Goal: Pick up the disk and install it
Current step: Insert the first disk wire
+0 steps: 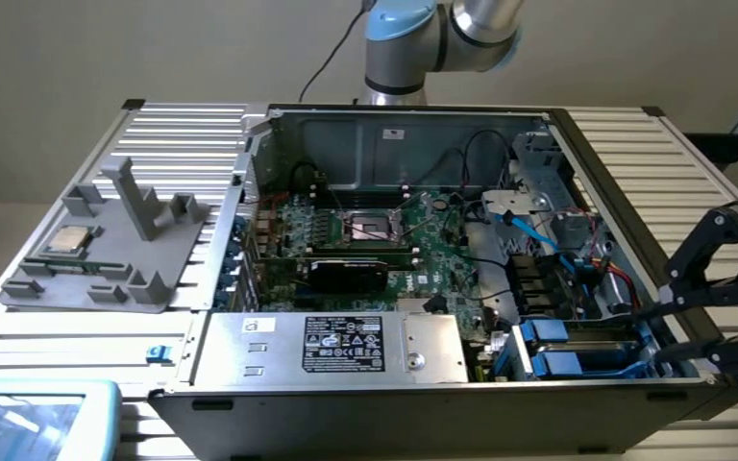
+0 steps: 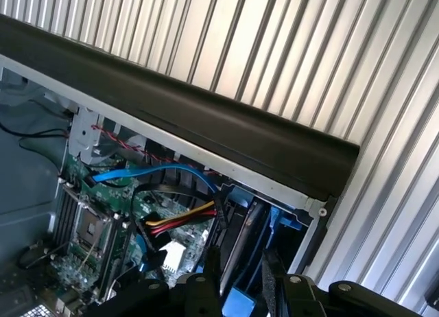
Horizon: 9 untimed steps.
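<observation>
You had the gripper [image 1: 664, 331] down at the corner of the open computer case [image 1: 343, 144] on the exterior view's right. Its black linkage reached in over the case wall toward the drive bay [image 1: 572, 348], where blue plastic showed. In the wrist view the disk [image 2: 244, 238] stood on edge in that bay as a thin dark slab, with blue carrier plastic beside and below it, and the gripper sat astride it. From either view I could not tell whether the gripper was clamped on the disk or only standing around it, since the contact was hidden in shadow. A blue cable [image 2: 137, 171] and a bundle of red and yellow wires [image 2: 182, 221] ran across the case just beside the bay, above the green circuit board [image 1: 382, 259]. The grey labelled power box [image 1: 331, 346] lay along the near side of the case, next to the bay. On the exterior view's left, well apart from your gripper, a grey holder [image 1: 126, 259] rested on the ribbed metal table [image 1: 189, 125] with a small square chip [image 1: 68, 242] on it. The arm [image 1: 433, 38] rose behind the case.
</observation>
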### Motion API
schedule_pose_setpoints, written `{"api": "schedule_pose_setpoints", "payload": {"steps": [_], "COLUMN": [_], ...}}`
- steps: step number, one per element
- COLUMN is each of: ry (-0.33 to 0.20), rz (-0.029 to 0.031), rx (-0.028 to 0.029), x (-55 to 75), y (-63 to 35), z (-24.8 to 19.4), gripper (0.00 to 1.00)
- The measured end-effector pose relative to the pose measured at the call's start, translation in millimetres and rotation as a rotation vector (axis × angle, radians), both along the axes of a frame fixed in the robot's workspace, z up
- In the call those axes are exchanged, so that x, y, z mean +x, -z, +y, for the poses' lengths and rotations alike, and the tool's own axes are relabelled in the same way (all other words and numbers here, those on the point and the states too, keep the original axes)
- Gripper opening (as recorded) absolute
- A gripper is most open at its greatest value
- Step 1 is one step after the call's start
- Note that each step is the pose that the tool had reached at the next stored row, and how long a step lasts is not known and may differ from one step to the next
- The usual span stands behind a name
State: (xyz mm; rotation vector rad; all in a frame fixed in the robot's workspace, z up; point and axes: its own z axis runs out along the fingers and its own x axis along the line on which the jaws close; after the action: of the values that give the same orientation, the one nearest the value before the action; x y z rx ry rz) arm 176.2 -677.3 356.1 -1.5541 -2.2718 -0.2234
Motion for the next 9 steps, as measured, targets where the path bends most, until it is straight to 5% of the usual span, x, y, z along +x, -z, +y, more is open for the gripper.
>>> {"api": "schedule_pose_setpoints", "payload": {"steps": [6, 9], "ry": [-0.047, -0.058], "rz": [0.0015, 0.0011], "rx": [0.0074, 0.0233], "x": [1.9, 2.0], "y": [5.9, 7.9], "z": [1.7, 3.9], "gripper": [0.38, 0.38]}}
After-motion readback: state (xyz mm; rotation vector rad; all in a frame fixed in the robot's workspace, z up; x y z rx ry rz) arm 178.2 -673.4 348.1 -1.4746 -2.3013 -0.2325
